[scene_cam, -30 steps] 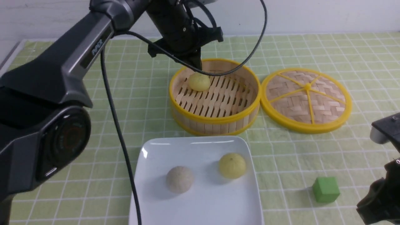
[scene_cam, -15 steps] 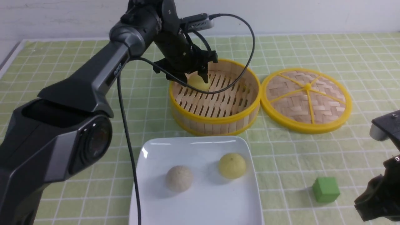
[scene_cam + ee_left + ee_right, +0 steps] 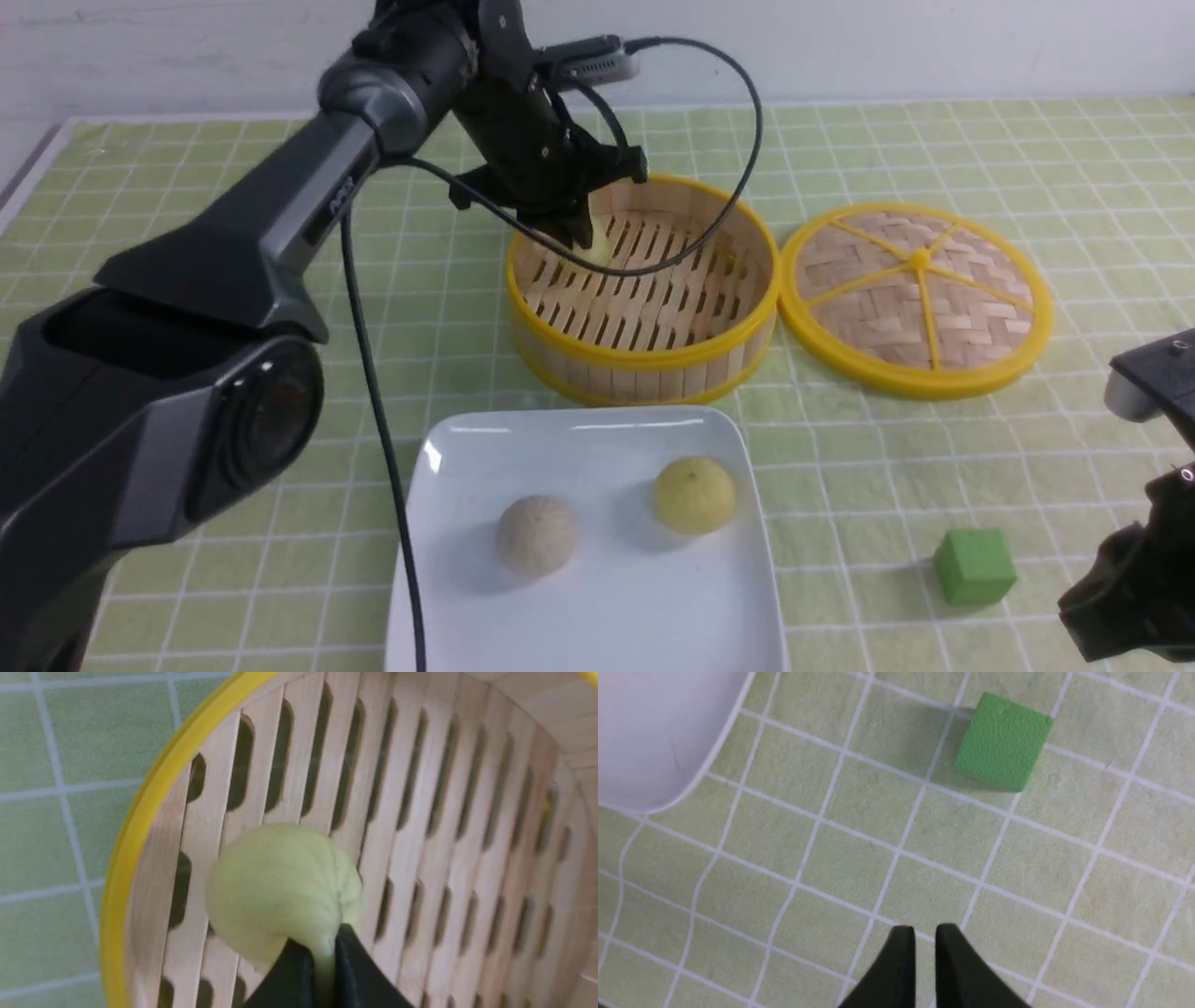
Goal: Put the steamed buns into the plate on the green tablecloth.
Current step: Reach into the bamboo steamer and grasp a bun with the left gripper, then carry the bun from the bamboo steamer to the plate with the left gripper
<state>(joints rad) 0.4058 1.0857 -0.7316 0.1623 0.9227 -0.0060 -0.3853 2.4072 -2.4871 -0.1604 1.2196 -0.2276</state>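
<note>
the left gripper [image 3: 579, 233] is down inside the steamer basket [image 3: 644, 359], its two black tips clenched on a pinch of dough at the edge of a pale yellow bun [image 3: 280, 882]. that bun is over the slatted floor by the basket's far left wall; whether it rests on the slats or is just off them i cannot tell. the right gripper [image 3: 924, 938] hangs low over the cloth at the near right. its tips are close together with a thin slit between them and nothing in it; whether they are fully closed i cannot tell.

the green tablecloth [image 3: 934, 467] covers the whole table. nearest the robot lies the white square plate [image 3: 579, 439], with the basket just behind it. the woven lid [image 3: 915, 299] lies flat just right of the basket, rim beside rim. two buns sit apart on the plate: an off-white bun [image 3: 536, 534] left of centre, and a second yellow bun [image 3: 694, 495] to its right, a little farther back, near the plate's right rim. a green cube [image 3: 973, 565] stands on the cloth right of the plate, clear of it.
</note>
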